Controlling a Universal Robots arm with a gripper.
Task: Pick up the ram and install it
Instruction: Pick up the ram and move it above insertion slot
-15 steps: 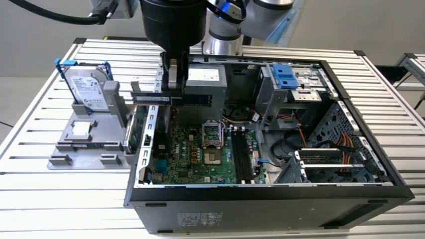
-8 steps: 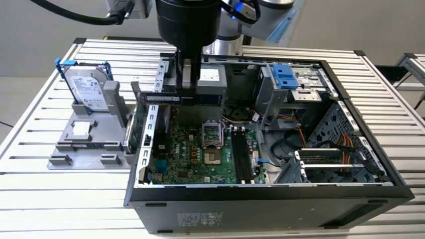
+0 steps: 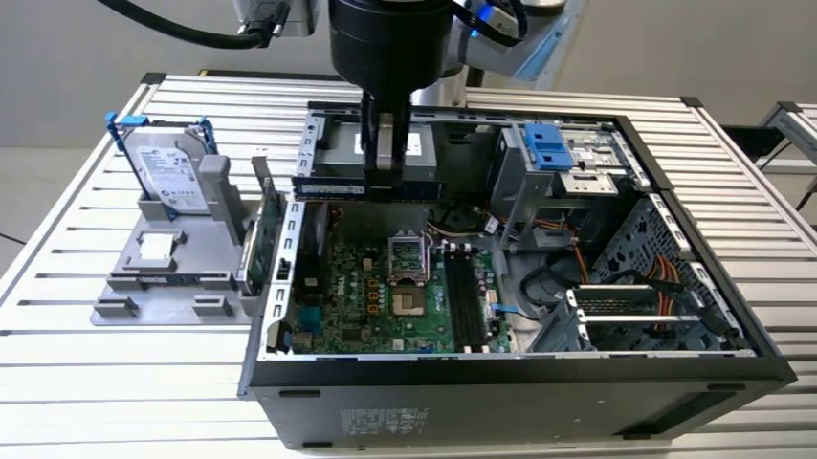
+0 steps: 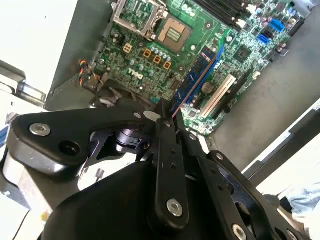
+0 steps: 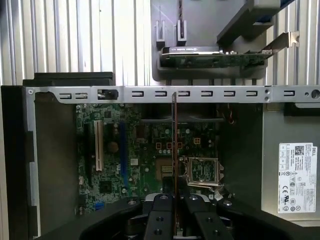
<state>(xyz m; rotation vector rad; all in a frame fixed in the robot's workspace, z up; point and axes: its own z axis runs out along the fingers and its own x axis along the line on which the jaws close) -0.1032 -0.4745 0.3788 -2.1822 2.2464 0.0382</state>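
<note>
The ram (image 3: 335,186) is a long dark stick with a small white label, held level over the back of the open computer case (image 3: 511,387). My gripper (image 3: 383,187) is shut on its middle from above. In both wrist views the ram (image 4: 197,75) (image 5: 174,140) shows edge-on, running out from between the fingertips of the gripper (image 4: 168,120) (image 5: 174,201) above the green motherboard (image 5: 140,150). The black memory slots (image 3: 462,301) lie on the motherboard, nearer the case front than the stick.
A silver hard drive with blue rails (image 3: 172,167) stands in a grey holder (image 3: 166,277) on the exterior view's left. A green expansion card (image 3: 255,239) (image 5: 215,57) stands beside the case wall. Inside the case are the processor socket (image 3: 406,253), a drive cage (image 3: 562,158) and cables (image 3: 638,277).
</note>
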